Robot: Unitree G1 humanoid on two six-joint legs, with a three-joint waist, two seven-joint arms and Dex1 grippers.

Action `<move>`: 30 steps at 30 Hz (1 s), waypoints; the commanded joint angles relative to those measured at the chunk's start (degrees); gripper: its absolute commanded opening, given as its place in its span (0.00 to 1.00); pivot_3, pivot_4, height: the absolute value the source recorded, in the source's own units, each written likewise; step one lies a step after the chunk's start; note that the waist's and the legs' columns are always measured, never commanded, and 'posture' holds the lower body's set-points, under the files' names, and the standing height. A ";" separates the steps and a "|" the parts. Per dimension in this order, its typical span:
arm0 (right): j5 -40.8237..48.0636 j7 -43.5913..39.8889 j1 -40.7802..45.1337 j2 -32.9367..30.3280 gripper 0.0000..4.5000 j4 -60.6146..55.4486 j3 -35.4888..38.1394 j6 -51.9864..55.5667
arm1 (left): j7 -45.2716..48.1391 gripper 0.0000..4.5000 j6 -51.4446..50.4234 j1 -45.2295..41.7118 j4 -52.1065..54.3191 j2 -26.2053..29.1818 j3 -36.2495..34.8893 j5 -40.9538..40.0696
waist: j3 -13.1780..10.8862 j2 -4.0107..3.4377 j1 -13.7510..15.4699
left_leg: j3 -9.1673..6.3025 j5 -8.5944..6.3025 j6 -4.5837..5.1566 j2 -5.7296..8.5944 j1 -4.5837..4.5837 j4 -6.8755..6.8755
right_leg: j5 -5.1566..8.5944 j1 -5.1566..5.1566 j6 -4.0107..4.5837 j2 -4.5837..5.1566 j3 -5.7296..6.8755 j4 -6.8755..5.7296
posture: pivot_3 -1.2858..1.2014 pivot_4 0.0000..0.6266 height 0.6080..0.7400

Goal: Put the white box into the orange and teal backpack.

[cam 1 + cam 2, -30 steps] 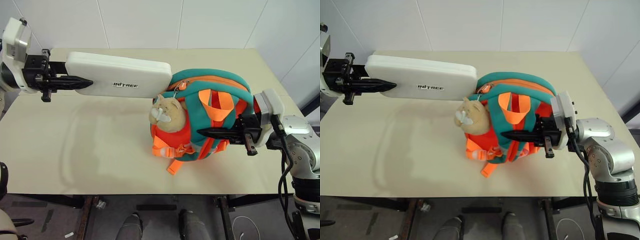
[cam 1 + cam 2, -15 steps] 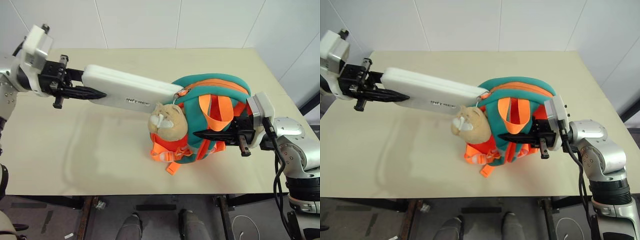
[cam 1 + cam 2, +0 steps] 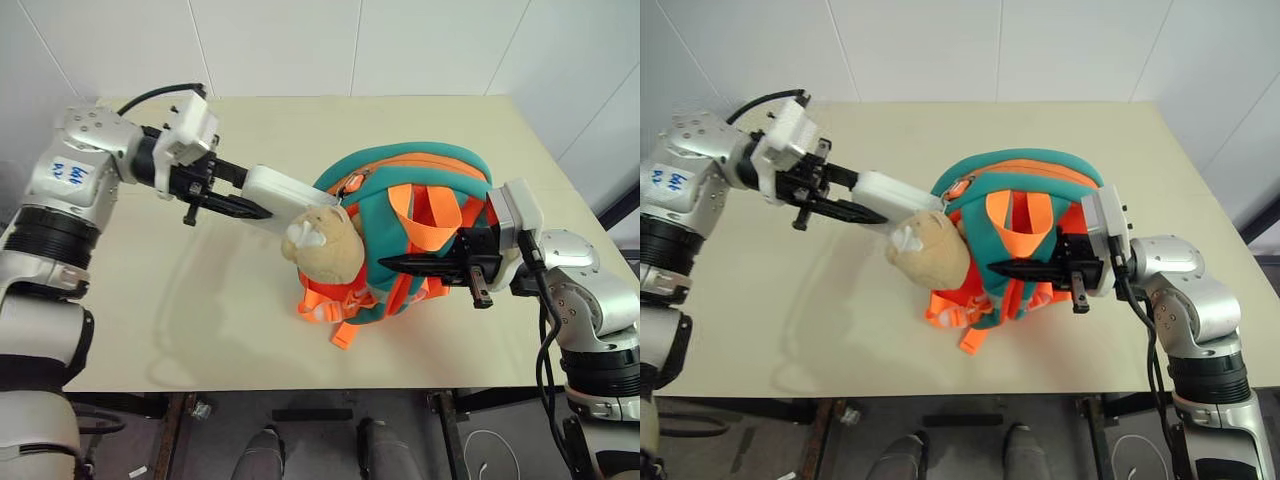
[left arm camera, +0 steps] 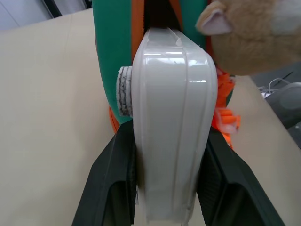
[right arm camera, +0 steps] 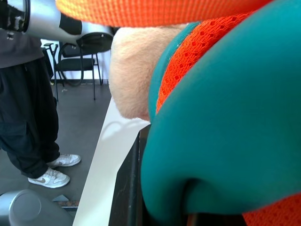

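Now the white box (image 3: 283,193) is clamped by the left gripper (image 3: 243,207), its far end pushed into the orange and teal backpack (image 3: 420,235), whose teal strap is pinched by the right gripper (image 3: 400,264).

Silver arms, black cables, black-fingered grippers

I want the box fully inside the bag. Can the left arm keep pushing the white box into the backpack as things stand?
Probably yes. The left gripper holds the white box by its rear end, its front end already inside the opening of the orange and teal backpack. The plush toy sits just beside the box and the right gripper pinches the backpack.
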State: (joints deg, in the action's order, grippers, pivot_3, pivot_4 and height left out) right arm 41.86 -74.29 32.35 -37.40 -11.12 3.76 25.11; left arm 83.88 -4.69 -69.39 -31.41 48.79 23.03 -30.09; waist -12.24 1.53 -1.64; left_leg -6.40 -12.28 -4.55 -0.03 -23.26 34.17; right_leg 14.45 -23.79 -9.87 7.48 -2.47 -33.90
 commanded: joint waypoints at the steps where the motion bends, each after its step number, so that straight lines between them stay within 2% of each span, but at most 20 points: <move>1: 0.94 1.02 1.19 0.48 0.00 -1.60 0.74 -0.15 | -3.14 0.28 -2.90 1.65 5.18 -4.84 -3.37 2.63 | 0.00 0.00 0.06 | 0.00 0.00 0.00 0.01 0.00 0.01 | 0.00 0.00 -0.01 0.00 -0.01 0.01 | 0.52 0.24 1.00; 7: 0.71 2.01 1.70 1.26 0.00 -1.44 -0.14 0.07 | -10.02 0.28 -8.15 4.93 11.48 -14.55 -4.82 7.32 | -0.01 0.01 0.12 | -0.02 0.00 0.00 0.03 -0.01 0.18 | -0.02 0.02 -0.04 0.00 -0.04 0.04 | 0.52 0.24 1.00; 13: 0.78 2.69 1.99 1.45 0.00 -1.53 -0.20 0.31 | -12.86 0.28 -14.06 6.68 15.91 -17.17 -5.38 11.49 | 0.00 0.00 -0.07 | -0.02 0.00 0.00 0.04 0.05 0.21 | -0.03 0.01 -0.05 -0.02 -0.08 -0.02 | 0.52 0.24 1.00; 16: 0.87 3.17 1.98 1.54 0.00 -1.82 -0.19 0.51 | -9.99 0.51 -18.21 7.99 19.57 -14.98 -5.63 11.16 | 0.00 0.00 -0.04 | -0.02 0.00 0.00 0.04 0.02 0.28 | -0.04 0.02 -0.06 -0.02 -0.09 -0.01 | 0.52 0.24 1.00; 19: 0.86 3.64 1.84 1.61 0.00 -2.17 -0.10 0.78 | -8.94 0.72 -20.75 7.56 20.82 -13.29 -10.67 8.05 | -0.01 -0.01 -0.12 | -0.01 0.00 0.00 0.04 0.03 0.26 | -0.04 0.02 -0.06 -0.02 -0.10 -0.01 | 0.52 0.24 1.00; 23: 0.63 3.82 1.87 1.61 0.00 -2.03 -0.18 0.75 | -5.14 0.99 -22.49 6.06 18.97 -7.46 -15.09 7.10 | -0.02 -0.02 -0.42 | -0.01 0.00 0.00 0.04 0.04 0.26 | -0.04 0.02 -0.06 -0.03 -0.10 -0.01 | 0.52 0.24 1.00; 27: 0.19 3.90 1.93 1.72 0.00 -1.71 -0.52 0.48 | 0.21 1.00 -21.24 7.97 18.57 -1.46 -16.85 7.46 | -0.02 -0.03 -0.19 | -0.02 0.00 0.00 0.04 0.04 0.24 | -0.03 0.03 -0.05 -0.03 -0.10 0.01 | 0.52 0.24 1.00; 30: -0.05 3.94 1.97 1.91 0.00 -1.59 -0.64 0.38 | 1.86 1.00 -21.83 9.95 19.77 0.92 -19.16 5.95 | -0.02 -0.03 -0.05 | -0.01 0.00 0.00 0.04 0.04 0.24 | -0.03 0.03 -0.05 -0.03 -0.10 0.00 | 0.52 0.24 1.00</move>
State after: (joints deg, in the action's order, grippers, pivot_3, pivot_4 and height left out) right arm 41.46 -70.52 33.21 -35.65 -11.24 2.59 26.32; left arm 84.65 -26.60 -59.67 -13.60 48.82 6.12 -22.58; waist -12.26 1.50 -1.69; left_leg -6.41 -12.28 -4.55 0.01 -23.21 34.42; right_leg 14.42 -23.76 -9.92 7.46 -2.56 -33.91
